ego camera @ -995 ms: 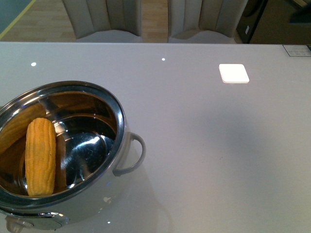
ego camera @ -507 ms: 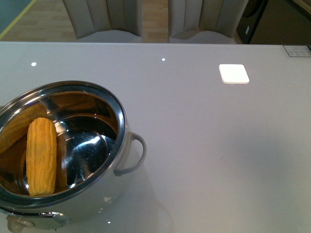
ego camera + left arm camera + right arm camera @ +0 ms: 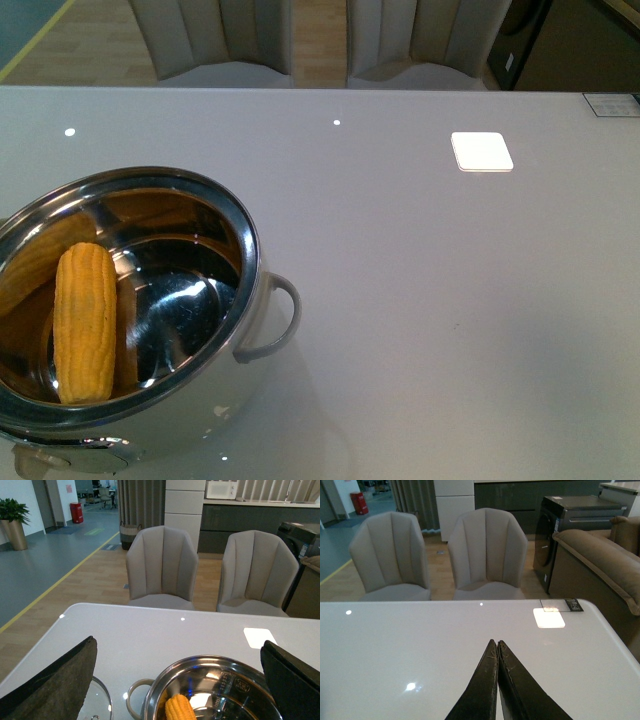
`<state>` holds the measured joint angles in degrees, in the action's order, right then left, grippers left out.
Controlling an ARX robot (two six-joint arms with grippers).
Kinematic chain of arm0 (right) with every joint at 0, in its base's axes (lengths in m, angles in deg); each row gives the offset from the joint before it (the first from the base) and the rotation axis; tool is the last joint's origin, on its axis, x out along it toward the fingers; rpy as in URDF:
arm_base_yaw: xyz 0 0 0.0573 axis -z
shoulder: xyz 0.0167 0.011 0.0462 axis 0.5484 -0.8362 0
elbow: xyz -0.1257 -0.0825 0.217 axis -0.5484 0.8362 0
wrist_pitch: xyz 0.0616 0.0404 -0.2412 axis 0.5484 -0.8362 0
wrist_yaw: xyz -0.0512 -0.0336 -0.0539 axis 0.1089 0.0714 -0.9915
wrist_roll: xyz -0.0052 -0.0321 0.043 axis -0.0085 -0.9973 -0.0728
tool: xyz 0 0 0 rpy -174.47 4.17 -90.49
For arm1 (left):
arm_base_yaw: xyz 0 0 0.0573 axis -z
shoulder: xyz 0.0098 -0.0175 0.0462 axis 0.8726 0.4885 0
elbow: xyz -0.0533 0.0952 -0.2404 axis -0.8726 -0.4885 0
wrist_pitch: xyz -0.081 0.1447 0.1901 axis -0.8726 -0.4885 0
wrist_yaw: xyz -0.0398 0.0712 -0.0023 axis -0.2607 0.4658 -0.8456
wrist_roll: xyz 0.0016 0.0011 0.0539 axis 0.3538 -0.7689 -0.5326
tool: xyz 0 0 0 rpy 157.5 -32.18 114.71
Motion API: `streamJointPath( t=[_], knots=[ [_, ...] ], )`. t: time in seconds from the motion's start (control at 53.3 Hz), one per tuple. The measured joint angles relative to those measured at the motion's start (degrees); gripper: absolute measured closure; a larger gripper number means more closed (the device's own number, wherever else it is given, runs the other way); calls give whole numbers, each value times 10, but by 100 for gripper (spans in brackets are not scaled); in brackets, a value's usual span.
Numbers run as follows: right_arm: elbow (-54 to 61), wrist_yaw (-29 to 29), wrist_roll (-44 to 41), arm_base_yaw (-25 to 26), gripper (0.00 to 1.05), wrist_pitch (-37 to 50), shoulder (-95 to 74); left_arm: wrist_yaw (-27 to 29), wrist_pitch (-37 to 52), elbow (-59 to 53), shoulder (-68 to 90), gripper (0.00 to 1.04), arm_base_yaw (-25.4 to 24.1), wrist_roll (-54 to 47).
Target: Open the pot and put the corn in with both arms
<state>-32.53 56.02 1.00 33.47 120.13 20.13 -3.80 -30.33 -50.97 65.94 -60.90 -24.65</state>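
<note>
The steel pot [image 3: 245, 235] stands uncovered at the front left of the white table, its pale loop handle toward the middle. The yellow corn [image 3: 85, 322] lies inside it, against the left wall. In the left wrist view the pot [image 3: 197, 662] and the corn's tip [image 3: 179, 709] show between the two spread fingers; my left gripper [image 3: 179, 655] is open above the pot and holds nothing. My right gripper [image 3: 496, 642] is shut with nothing in it, above bare table. Neither arm shows in the front view.
The glass lid [image 3: 97, 705] lies on the table beside the pot, on the side away from the white square patch [image 3: 481, 151]. Two grey chairs [image 3: 161, 567] stand beyond the table's far edge. A brown sofa [image 3: 600, 565] is off the table's right end.
</note>
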Motion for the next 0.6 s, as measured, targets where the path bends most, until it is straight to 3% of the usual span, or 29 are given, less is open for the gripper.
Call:
streamJointPath(
  t=[0.601],
  knots=[
    [0, 0, 0, 0, 103, -169, 177, 0, 0, 0, 0, 7, 0, 0]
  ],
)
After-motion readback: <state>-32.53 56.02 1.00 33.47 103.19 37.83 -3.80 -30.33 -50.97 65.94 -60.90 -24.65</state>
